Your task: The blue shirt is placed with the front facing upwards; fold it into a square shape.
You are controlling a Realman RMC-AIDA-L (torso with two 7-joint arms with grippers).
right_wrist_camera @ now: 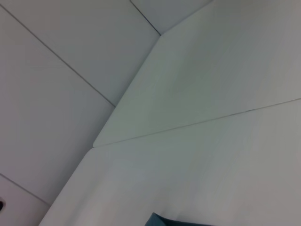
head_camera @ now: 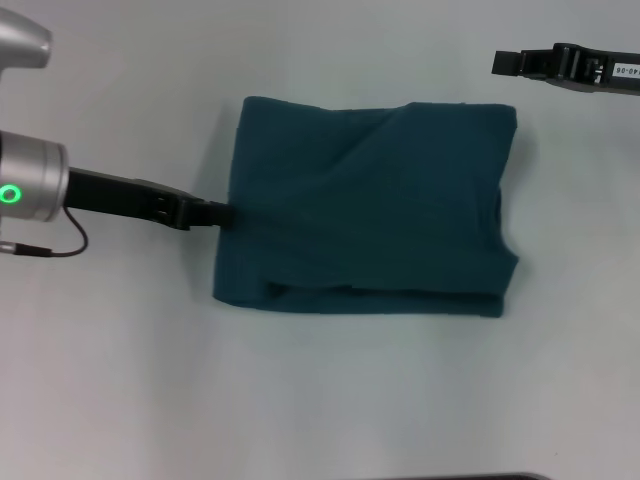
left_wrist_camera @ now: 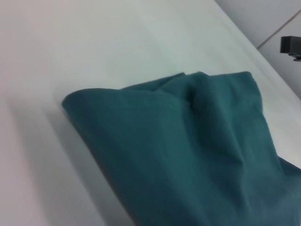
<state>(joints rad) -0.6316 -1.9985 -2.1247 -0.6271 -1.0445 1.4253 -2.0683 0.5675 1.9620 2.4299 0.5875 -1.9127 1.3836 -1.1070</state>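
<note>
The white tabletop [head_camera: 330, 400] fills the head view, plain and pale, with a thin seam line running across it in the right wrist view. On it, about the middle and a little toward the far side, lies the blue shirt [head_camera: 370, 205], a dark teal-blue bundle folded into a rough rectangle that is wider than it is deep. Only plain cloth faces up; no print or label shows. Its far edge is fairly straight, soft creases run slantwise across the top layer, and along the near edge a folded-over strip makes a thicker band, with the layers stepping out unevenly at the near right corner. In the left wrist view the shirt [left_wrist_camera: 188, 150] shows as stacked layers with a rounded folded corner and a small pucker near the far edge. In the right wrist view only a small teal corner of it [right_wrist_camera: 162, 220] peeks in at the picture's edge.

The left claw [head_camera: 222, 214] reaches in low from the robot's left and meets the shirt's left edge at mid-height; its tips are lost against the dark cloth, so I cannot tell whether they pinch the fabric or stand apart.

The right claw [head_camera: 505, 62] hangs well apart from the shirt, past its far right corner, and it is nearly shut
</note>
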